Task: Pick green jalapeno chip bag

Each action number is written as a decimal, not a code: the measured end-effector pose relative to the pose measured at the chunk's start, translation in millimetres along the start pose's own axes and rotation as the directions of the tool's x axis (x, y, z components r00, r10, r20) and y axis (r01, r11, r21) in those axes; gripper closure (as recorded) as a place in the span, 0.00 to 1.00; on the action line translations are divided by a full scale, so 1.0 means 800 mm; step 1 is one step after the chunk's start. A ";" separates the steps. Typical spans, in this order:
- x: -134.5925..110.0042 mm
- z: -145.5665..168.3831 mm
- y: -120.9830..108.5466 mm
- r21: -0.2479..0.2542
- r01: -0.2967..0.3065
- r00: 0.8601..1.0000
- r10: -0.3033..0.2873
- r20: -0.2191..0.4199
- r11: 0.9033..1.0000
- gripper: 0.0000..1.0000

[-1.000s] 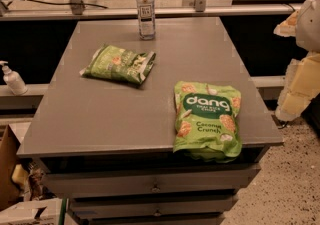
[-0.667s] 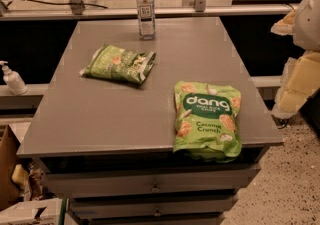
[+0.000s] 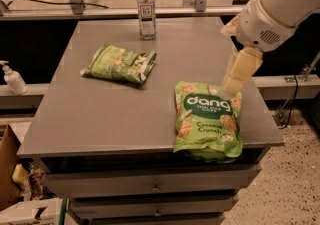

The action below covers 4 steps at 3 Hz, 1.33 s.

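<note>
The green jalapeno chip bag (image 3: 120, 64) is a small crinkled green bag with pale and orange print. It lies flat on the left-middle of the grey table (image 3: 100, 119). My gripper (image 3: 236, 74) hangs from the white arm at the right. It is over the table's right side, just above the top edge of the larger pouch, and well to the right of the chip bag. It holds nothing that I can see.
A bright-green "dang Coconut Crunch" pouch (image 3: 207, 119) lies at the table's front right and overhangs the edge. A water bottle (image 3: 146, 6) stands at the back middle. A soap dispenser (image 3: 12, 78) stands on a ledge to the left. Drawers sit under the tabletop.
My arm has swung left from beyond the table's right edge, and now reaches over the right side of the table above the dang pouch. Both bags and the bottle have stayed put.
</note>
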<state>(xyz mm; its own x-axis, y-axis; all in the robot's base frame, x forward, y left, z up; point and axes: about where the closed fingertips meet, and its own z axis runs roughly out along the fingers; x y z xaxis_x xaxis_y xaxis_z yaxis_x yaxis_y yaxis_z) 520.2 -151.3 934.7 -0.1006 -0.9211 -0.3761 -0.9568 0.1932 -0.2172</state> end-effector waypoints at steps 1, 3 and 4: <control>-0.038 0.049 -0.032 -0.053 0.005 0.994 0.001 0.110 0.999 0.00; -0.072 0.083 -0.049 -0.111 0.005 0.976 0.019 0.215 0.994 0.00; -0.077 0.088 -0.044 -0.116 -0.005 0.965 0.035 0.261 0.993 0.00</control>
<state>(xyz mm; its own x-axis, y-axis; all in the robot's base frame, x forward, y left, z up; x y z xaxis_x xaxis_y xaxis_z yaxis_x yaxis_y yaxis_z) 579.4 -77.4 902.0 -0.0595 -0.7934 -0.6058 -0.9816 0.1569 -0.1091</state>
